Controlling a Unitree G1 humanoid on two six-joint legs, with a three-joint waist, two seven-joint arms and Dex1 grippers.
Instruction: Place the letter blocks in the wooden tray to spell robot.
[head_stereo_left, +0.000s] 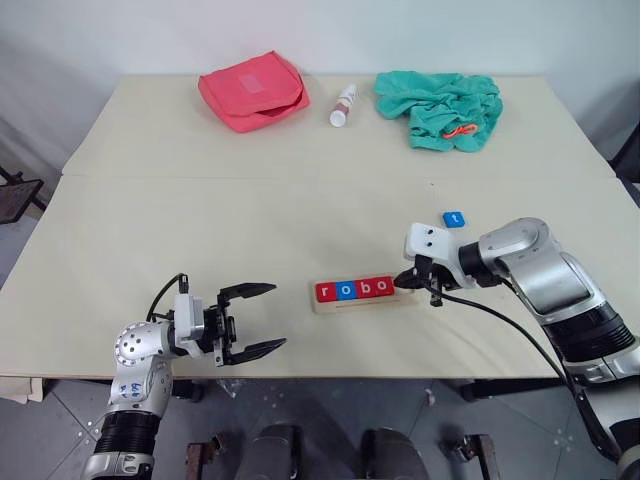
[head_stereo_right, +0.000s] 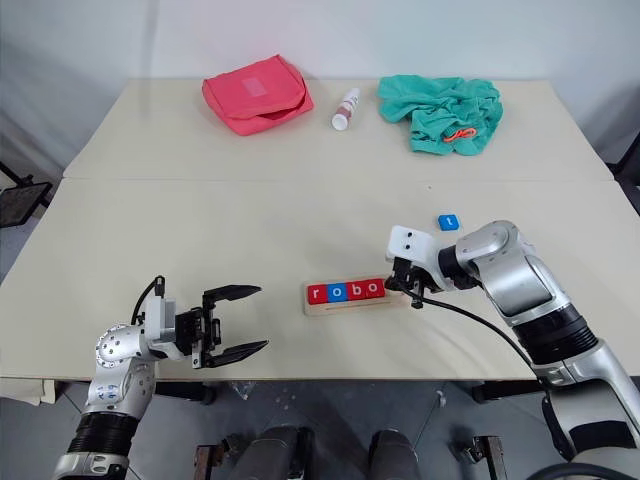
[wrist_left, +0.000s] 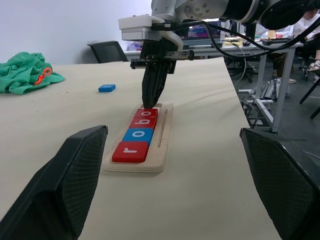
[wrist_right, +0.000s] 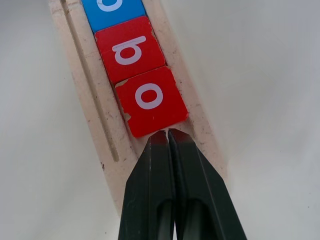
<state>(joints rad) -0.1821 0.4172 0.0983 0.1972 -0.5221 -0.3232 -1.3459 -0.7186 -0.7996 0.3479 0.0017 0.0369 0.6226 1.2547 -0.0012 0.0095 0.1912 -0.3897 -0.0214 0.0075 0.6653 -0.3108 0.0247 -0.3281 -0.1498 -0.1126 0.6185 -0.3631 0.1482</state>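
The wooden tray lies near the table's front edge, right of centre. Four letter blocks sit in it side by side: red r, blue o, red b and red o. A blue t block lies flat on the table behind and to the right of the tray. My right gripper is shut and holds nothing. Its tips hover above the tray at the red o's outer edge. My left gripper stands open and empty, left of the tray and pointing toward it.
At the back of the table lie a pink pouch, a small white bottle and a crumpled teal cloth. A cable hangs from my right wrist past the tray's right end. The front table edge runs just below the tray.
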